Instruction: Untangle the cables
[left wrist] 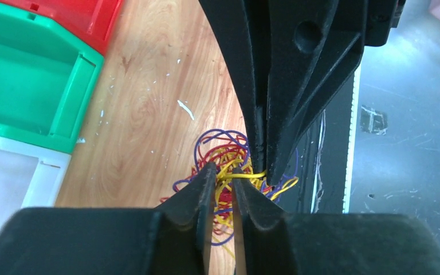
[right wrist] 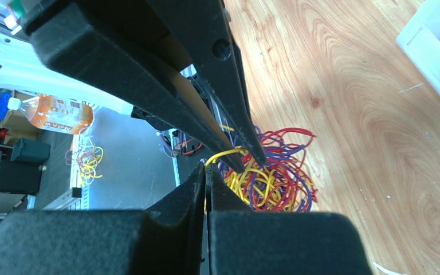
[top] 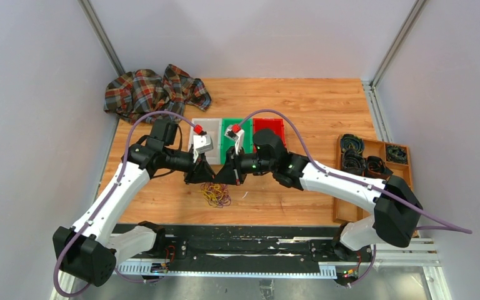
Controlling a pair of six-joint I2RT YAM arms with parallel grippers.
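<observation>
The cables hang as one tangle of thin yellow, red and purple strands above the wooden table, near its front edge. Both grippers meet tip to tip just above it. My right gripper is shut on a yellow strand that rises from the tangle. That same strand runs across into the narrow gap of my left gripper, whose jaws stand slightly apart around it. From the top view, the left gripper and right gripper hide the upper part of the tangle.
White, green and red bins stand in a row just behind the grippers. A plaid cloth lies at the back left. A wooden tray with black coils sits at the right edge.
</observation>
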